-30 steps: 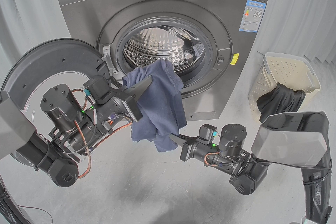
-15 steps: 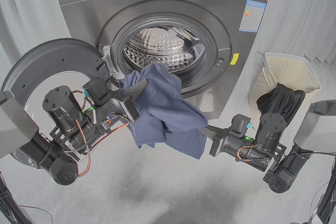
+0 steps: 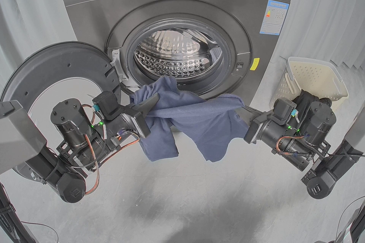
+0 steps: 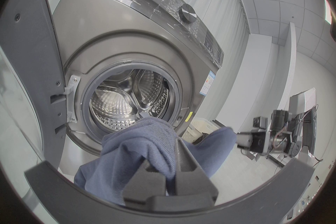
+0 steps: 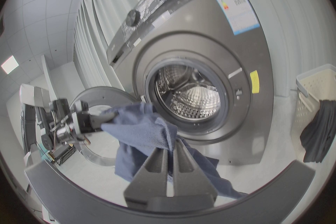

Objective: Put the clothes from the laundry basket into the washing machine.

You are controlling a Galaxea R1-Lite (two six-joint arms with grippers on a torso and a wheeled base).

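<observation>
Pulls the right tool (image 3: 243,110) up and out to the right from its low spot under the cloth a second ago, and so spreads the blue garment (image 3: 197,118) from a hanging bunch into a wide band. Keeps the left tool (image 3: 154,97) nearly where it was, only slightly lower.

Leaves the round door (image 3: 57,65) of the washing machine (image 3: 175,0) swung wide open at far left. Holds the left tool just right of the door's edge, below the lower left rim of the opening, clamped on one bunched end of the garment; pinches the cloth between both fingers (image 4: 187,165) in the left wrist view.

Stretches the garment across the front of the machine, just below the opening and outside the steel drum (image 3: 175,50). Lets two loose parts hang down from the band above the grey floor (image 3: 182,198).

Grips the other end with the right tool at the lower right of the machine's front, fingertips wrapped in cloth in the head view. Presses the fingers (image 5: 157,165) together on a fold in the right wrist view.

Leaves the cream laundry basket (image 3: 319,76) on the floor to the right of the machine, with a black garment (image 5: 318,133) draped over its front rim and the right arm just in front of it.
</observation>
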